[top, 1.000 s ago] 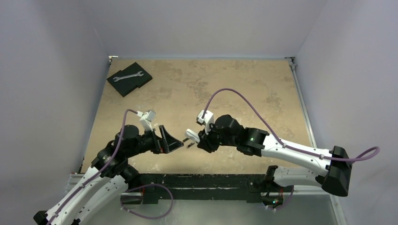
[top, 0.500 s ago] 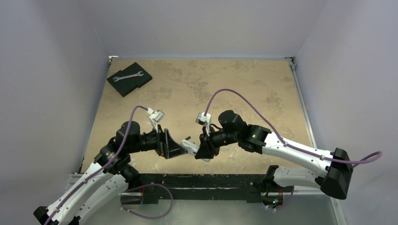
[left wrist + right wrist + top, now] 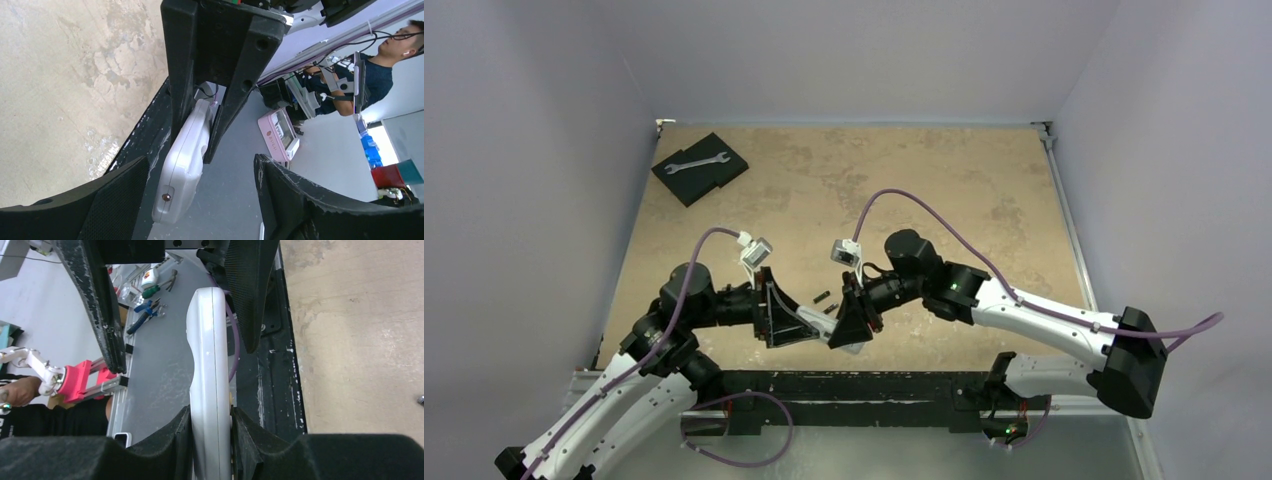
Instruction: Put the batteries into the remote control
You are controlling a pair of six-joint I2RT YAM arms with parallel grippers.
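Tan table [image 3: 944, 180], pale walls [image 3: 854, 60] on three sides; pad [image 3: 714, 175] with wrench [image 3: 696, 162] far left. Over the near edge we see right claw [image 3: 210, 424] clamping the remote [image 3: 210, 360], left claw [image 3: 200, 165] wide around its other end. Two batteries lie on table just beyond; open surface farther back

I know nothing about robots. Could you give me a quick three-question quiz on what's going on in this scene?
1. True or false: the right gripper clamps the remote control.
2. The wrench lies on: A) a plate B) a black pad C) a towel.
3. Fill in: the jaws of the left gripper stand ___ around the remote's free end.
Key: 1 true; 2 B; 3 open.
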